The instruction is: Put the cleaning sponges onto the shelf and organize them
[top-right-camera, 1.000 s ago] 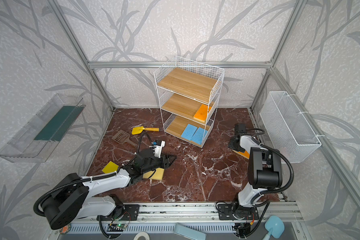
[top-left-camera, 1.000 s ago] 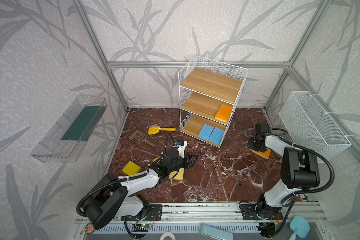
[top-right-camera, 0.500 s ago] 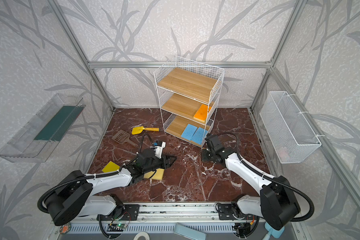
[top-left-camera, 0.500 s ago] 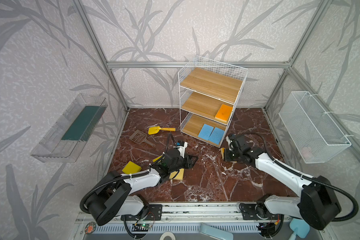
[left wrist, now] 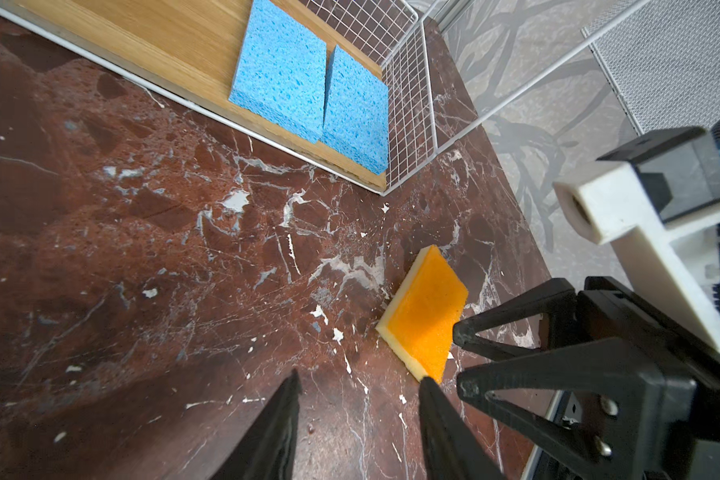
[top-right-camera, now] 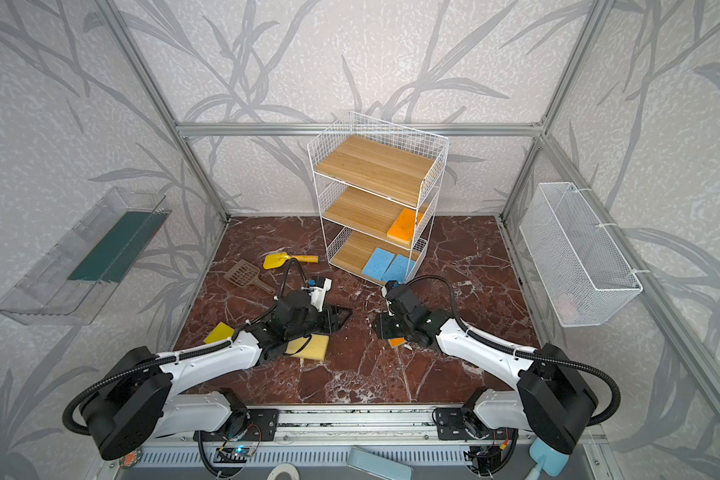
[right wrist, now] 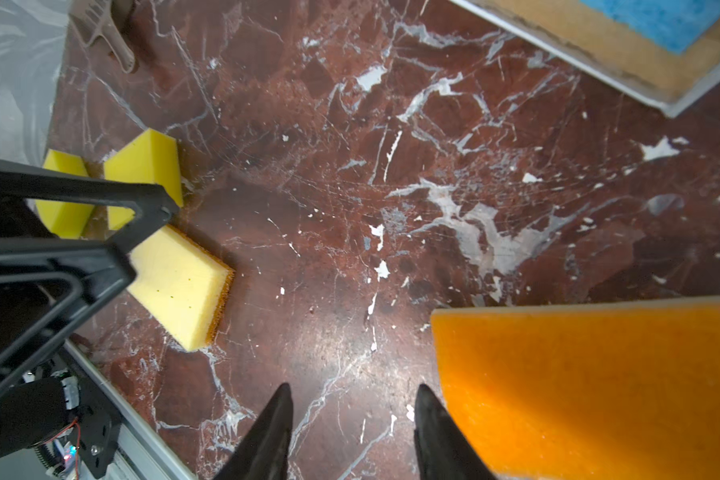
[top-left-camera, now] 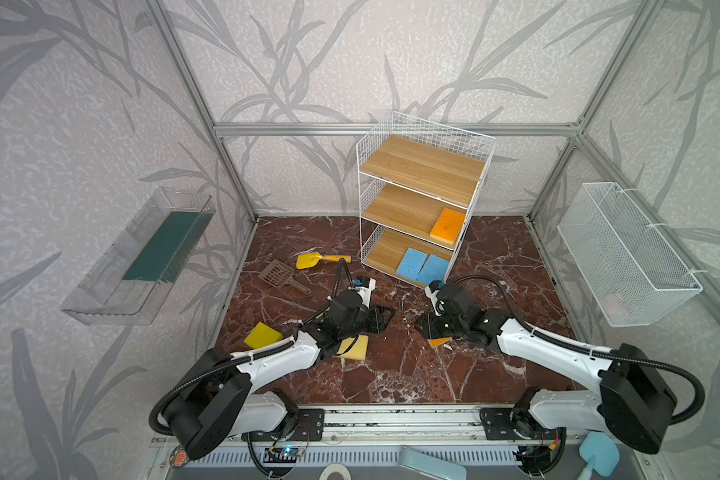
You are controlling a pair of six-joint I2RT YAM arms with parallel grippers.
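The shelf [top-left-camera: 420,166] holds one orange sponge [top-left-camera: 447,224] on its middle board and two blue sponges [top-left-camera: 411,264] side by side on the bottom board. On the floor, another orange sponge [right wrist: 591,382] lies flat just beside my right gripper [right wrist: 352,399], which is open with only floor between its fingers. My left gripper [left wrist: 358,382] faces it, open and empty, above a pale yellow sponge with an orange underside [right wrist: 179,286]. Two yellow sponges [right wrist: 146,166] lie behind that one. In both top views the grippers [top-left-camera: 381,318] [top-left-camera: 422,328] nearly meet mid-floor.
A yellow scoop [top-left-camera: 312,261] and a brown slotted scoop [top-left-camera: 279,274] lie on the floor left of the shelf. A clear tray [top-left-camera: 138,257] hangs on the left wall and a white mesh basket [top-left-camera: 624,253] on the right wall.
My right arm swung from the right side of the floor to the middle with the orange sponge, then opened; the sponge now lies on the floor. The left arm hardly moved.
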